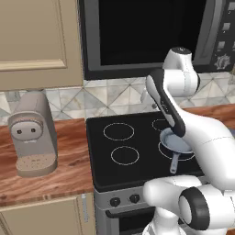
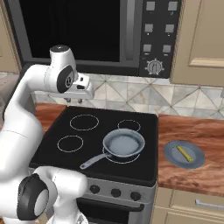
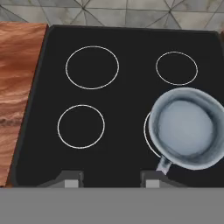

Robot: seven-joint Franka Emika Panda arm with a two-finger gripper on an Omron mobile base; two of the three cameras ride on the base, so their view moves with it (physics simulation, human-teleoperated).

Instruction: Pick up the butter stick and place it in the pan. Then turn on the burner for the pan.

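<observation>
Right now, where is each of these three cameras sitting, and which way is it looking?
Left base view: behind the arm on its left, looking forward and down at the cooktop; the white arm crosses the right side, partly covering the pan.
Right base view: behind the arm on its right, facing the same cooktop; the arm rises at left, and the butter stick lies on a plate.
Hand view: high on the hand, looking down; the gripper tips show at the bottom.
All three share the pan.

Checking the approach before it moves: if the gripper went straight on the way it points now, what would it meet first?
Probably bare black cooktop glass, between the left circles and the pan. The gripper points down at the stove; exact depth is unclear.
</observation>
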